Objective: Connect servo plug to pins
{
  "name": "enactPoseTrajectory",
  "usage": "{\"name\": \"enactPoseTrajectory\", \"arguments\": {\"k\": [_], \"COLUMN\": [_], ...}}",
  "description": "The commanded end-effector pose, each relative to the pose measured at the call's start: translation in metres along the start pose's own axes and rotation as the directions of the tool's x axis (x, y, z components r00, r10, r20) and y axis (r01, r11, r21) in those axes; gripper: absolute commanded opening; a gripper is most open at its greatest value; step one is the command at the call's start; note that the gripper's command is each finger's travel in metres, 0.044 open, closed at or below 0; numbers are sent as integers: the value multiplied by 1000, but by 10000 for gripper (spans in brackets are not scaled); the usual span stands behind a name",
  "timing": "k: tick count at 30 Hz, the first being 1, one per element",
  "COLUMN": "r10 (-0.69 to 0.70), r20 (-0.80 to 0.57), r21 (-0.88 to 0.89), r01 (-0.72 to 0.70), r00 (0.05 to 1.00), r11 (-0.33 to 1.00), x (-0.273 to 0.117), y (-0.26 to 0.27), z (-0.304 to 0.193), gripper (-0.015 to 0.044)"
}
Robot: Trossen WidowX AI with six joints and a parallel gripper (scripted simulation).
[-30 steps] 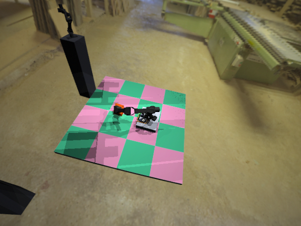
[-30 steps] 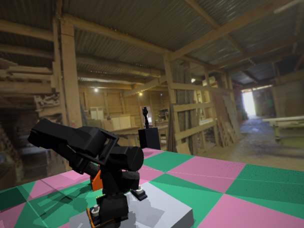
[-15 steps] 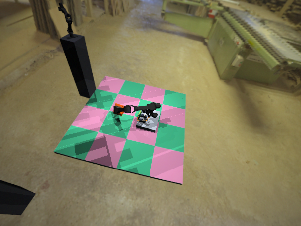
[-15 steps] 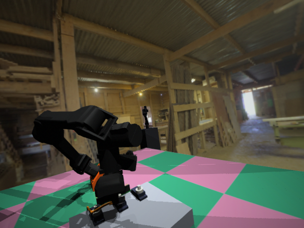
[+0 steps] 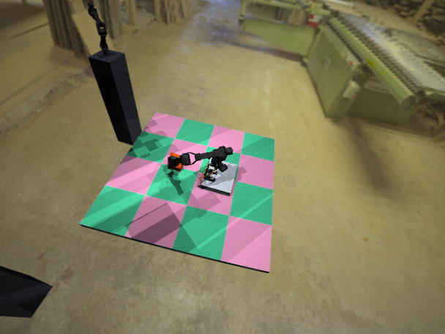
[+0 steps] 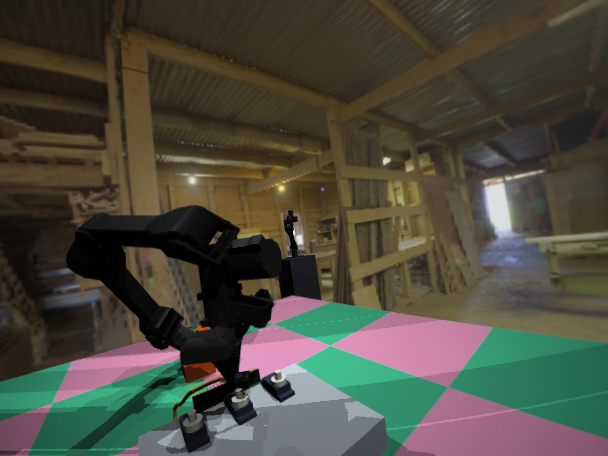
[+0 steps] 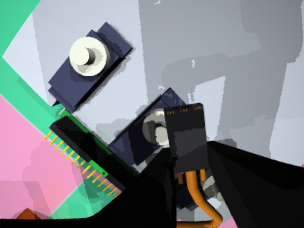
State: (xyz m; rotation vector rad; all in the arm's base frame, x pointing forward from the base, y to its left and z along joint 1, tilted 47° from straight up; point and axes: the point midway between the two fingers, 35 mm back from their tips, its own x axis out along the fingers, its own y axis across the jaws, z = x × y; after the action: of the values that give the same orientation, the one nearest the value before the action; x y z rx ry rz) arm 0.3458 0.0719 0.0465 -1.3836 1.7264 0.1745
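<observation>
My gripper point(image 7: 188, 152) point(image 6: 232, 381) is shut on the black three-hole plug point(image 7: 184, 127); its holes face the top of the wrist view, and an orange lead point(image 7: 195, 192) point(image 6: 178, 402) bends away behind it. The plug is held above the grey holder point(image 7: 260, 30) point(image 6: 320, 425) point(image 5: 223, 184), over the middle servo point(image 7: 132, 135) point(image 6: 242, 407), partly covering it. The row of yellow pins point(image 7: 75, 159) sticks out from a black strip at lower left, oblique to the plug and apart from it. A small dark dot point(image 7: 104, 173) shows on the green edge. The row's lower end is hidden by a finger.
A second servo point(image 7: 75, 82) point(image 6: 279, 386) stands near the pin row's far end; another servo point(image 6: 195, 432) is mostly hidden in the wrist view. An orange block point(image 5: 176, 155) point(image 6: 200, 372) lies beyond the pins, beside the arm's base. The table is a pink-green checkerboard point(image 5: 205, 227).
</observation>
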Motion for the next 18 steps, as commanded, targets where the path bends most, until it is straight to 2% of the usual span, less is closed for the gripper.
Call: {"name": "enactPoseTrajectory", "arguments": {"k": [1, 18], "r10": [0, 5], "r20": [13, 13], "r21": [100, 508], "r01": [-1, -11], "r00": [1000, 1000], "r11": [995, 861], "x": [-5, -6], "y": [16, 83], "z": [-4, -33], "gripper": [0, 0]}}
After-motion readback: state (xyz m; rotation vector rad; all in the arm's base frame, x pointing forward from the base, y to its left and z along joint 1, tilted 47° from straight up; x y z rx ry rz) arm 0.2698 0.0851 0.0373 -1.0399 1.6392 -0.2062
